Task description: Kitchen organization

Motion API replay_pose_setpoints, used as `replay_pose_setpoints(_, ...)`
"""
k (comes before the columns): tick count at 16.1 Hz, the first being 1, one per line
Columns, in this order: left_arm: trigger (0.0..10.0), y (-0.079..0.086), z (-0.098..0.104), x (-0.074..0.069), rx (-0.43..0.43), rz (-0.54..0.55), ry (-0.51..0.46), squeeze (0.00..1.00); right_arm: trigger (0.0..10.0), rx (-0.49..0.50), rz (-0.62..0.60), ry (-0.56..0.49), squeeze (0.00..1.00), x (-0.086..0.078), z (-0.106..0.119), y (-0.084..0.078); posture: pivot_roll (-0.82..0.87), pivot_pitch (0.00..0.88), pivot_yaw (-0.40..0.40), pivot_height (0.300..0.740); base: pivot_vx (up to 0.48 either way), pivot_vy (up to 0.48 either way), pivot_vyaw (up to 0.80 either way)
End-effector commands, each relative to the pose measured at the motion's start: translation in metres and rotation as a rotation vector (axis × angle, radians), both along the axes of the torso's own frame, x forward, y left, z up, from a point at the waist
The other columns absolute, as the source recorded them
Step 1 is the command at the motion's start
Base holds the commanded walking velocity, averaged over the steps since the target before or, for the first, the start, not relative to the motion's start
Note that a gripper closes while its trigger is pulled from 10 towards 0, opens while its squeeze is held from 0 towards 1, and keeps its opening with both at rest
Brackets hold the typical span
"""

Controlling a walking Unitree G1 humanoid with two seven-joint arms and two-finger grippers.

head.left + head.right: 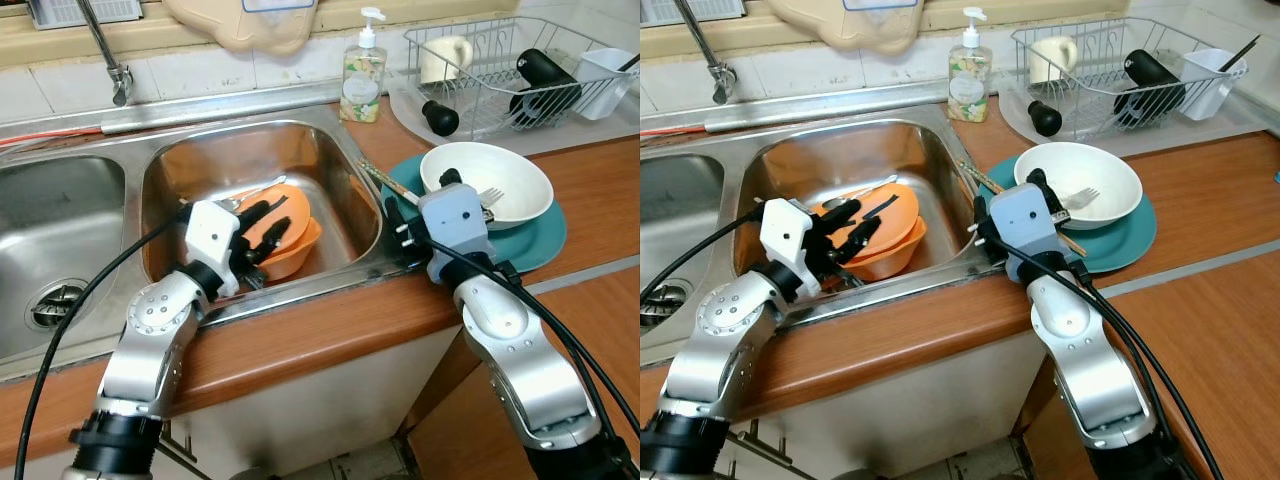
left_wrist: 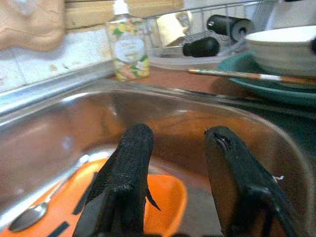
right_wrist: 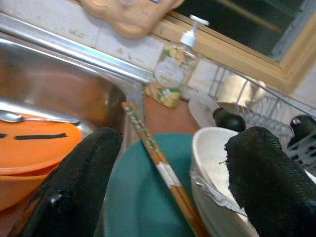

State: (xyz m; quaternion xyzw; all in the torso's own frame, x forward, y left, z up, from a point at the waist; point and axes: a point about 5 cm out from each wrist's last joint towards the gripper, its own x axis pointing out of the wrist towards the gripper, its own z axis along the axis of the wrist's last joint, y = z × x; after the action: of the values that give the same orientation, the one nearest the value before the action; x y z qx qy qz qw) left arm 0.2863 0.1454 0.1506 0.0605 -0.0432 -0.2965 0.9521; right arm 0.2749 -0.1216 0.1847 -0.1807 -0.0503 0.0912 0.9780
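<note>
Two stacked orange bowls (image 1: 290,235) lie in the right-hand sink basin (image 1: 330,160), with a spoon (image 1: 250,192) resting on them. My left gripper (image 1: 262,228) hangs open just above their near edge, holding nothing. On the counter to the right, a white bowl (image 1: 505,180) with a fork (image 1: 490,195) in it sits on a teal plate (image 1: 545,240). A patterned chopstick (image 3: 158,165) rests across the plate's left rim. My right gripper (image 3: 175,140) is open at the plate's near-left edge, with one finger on each side of the chopstick.
A soap bottle (image 1: 362,75) stands behind the sink. A wire dish rack (image 1: 500,70) at the back right holds a mug (image 1: 445,58), black items and a white cup. The faucet (image 1: 105,50) and a second basin (image 1: 60,220) are on the left.
</note>
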Motion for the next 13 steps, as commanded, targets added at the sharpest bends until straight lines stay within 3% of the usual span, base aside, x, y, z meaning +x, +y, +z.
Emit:
replay_pose_setpoints(1,10.0,-0.006,0.001,-0.004,-0.003,-0.037,0.016,0.0,10.0,-0.001,-0.048,0.003,0.0,0.004,0.001,-0.006,-0.16,0.0,0.03,0.74,0.0,0.0,0.0)
replay_pose_setpoints(6,10.0,-0.016,-0.001,-0.012,-0.002,-0.098,0.047,0.0,10.0,0.053,-0.166,0.022,0.0,0.006,-0.002,-0.023,-0.17,0.0,0.05,0.74,0.0,0.0,0.0)
replay_pose_setpoints(13,10.0,-0.025,-0.001,-0.021,-0.021,-0.121,0.065,0.0,10.0,0.06,-0.245,-0.036,0.0,-0.01,0.009,-0.043,-0.17,0.0,0.043,0.74,0.0,0.0,0.0)
